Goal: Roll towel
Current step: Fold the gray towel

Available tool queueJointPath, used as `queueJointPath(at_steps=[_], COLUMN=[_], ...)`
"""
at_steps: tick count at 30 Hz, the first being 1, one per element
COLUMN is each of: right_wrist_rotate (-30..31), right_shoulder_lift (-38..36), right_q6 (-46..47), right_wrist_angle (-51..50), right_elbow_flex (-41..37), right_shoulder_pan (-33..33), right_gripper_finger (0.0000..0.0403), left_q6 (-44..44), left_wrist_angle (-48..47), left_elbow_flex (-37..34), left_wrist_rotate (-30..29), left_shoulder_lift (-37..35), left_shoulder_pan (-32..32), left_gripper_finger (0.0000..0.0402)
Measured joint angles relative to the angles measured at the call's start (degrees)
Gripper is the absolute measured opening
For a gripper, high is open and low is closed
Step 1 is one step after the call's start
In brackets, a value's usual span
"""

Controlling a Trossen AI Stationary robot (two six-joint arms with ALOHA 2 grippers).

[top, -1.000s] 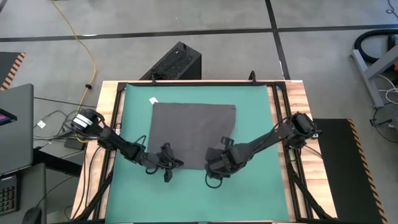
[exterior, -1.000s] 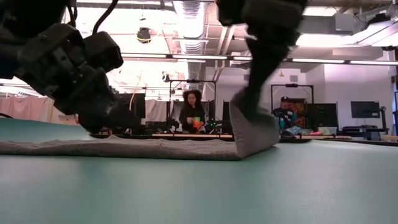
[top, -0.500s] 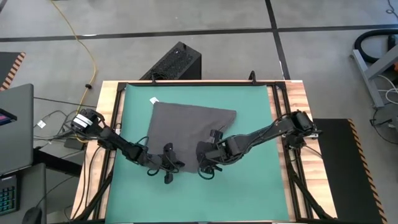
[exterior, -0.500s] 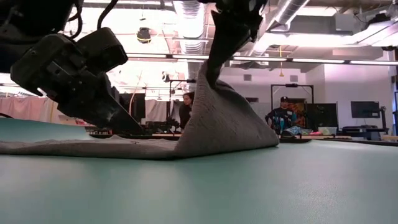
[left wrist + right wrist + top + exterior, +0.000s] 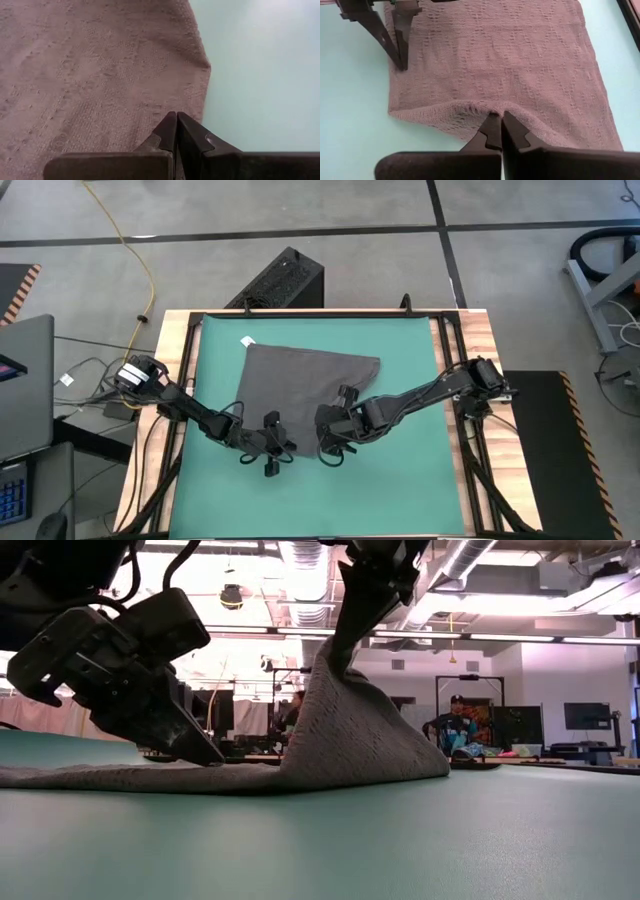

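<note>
Grey cloth: towel (image 5: pixel 305 385), dark grey, soft knit weave; lies on green mat (image 5: pixel 410 480), roughly centre, biased toward 12 o'clock.
Towel shape: far edge flat along 12 o'clock side; near edge at 6 o'clock partly raised. Outline tapers toward 6 o'clock in high view.
Tag: small white tag (image 5: pixel 246 341) at towel corner, approx 10 o'clock.
Right end effector (image 5: pixel 331 442): at 6 o'clock edge of towel, near mat centre. Fingers pressed together, pinching towel edge; right wrist view shows cloth puckered at finger tips (image 5: pixel 496 125).
Lift: low view shows towel (image 5: pixel 350 735) pulled up into a tent-like peak under right end effector (image 5: pixel 345 650); rest of cloth flat on mat.
Left end effector (image 5: pixel 270 448): just beside right one, at its 9 o'clock, at near edge of towel. Fingers pressed together; left wrist view shows tips (image 5: pixel 176 125) over the towel (image 5: pixel 100 75) edge. Whether cloth is caught between them: cannot tell.
Left end effector, low view (image 5: pixel 205 755): tip down at cloth level, on flat part of towel.
Worktop (image 5: pixel 480 340): wood, mat covers most of it; dark frame rails at 3 and 9 o'clock sides.
Bkgd: two persons seated far behind worktop in low view, approx (image 5: pixel 295 710) and (image 5: pixel 455 725). Black box (image 5: pixel 280 280) on floor beyond 12 o'clock edge.
</note>
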Motion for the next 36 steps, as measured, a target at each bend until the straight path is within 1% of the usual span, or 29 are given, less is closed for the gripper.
queueJointPath(at_steps=[5,8,11,15,17,21,25,27,32,36], right_wrist_rotate=[1.4,1.4,1.4,1.4,1.0,-1.4,-2.2,-4.5,-8.0,-13.1], right_shoulder_lift=[0.0,0.0,0.0,0.0,0.0,0.0,-0.1,-0.1,0.0,1.0], right_q6=[-0.3,-0.9,-3.2,-5.0,-7.5,-13.7,-17.7,-19.9,-21.1,-21.5], right_wrist_angle=[0.0,0.4,2.9,6.9,9.4,14.1,18.3,19.8,22.0,24.4], right_elbow_flex=[0.0,0.0,0.0,0.0,0.0,1.9,3.5,4.5,5.0,5.0], right_shoulder_pan=[0.0,-0.4,-0.5,-0.4,-0.4,-0.5,-1.4,-1.9,-3.1,-3.5], right_gripper_finger=[0.0007,0.0007,0.0007,0.0007,0.0007,0.0007,0.0007,0.0007,0.0007,0.0007], left_q6=[0.7,0.9,2.0,2.8,2.8,4.3,4.8,4.8,4.9,6.1], left_wrist_angle=[0.3,0.6,0.8,0.7,0.4,-0.5,-1.3,-1.4,-1.2,-1.1], left_elbow_flex=[0.0,0.6,3.0,5.0,5.3,5.3,5.2,5.2,5.2,5.8], left_wrist_rotate=[2.3,5.2,7.5,7.5,7.3,7.1,7.2,6.9,5.5,5.0], left_shoulder_lift=[0.3,2.3,5.2,7.3,7.4,7.4,7.4,7.4,7.4,7.5], left_shoulder_pan=[0.0,0.0,0.0,0.2,0.2,0.2,0.2,0.2,0.2,0.2], left_gripper_finger=[0.0000,0.0000,0.0000,0.0000,0.0000,0.0000,0.0000,0.0000,0.0000,0.0000])
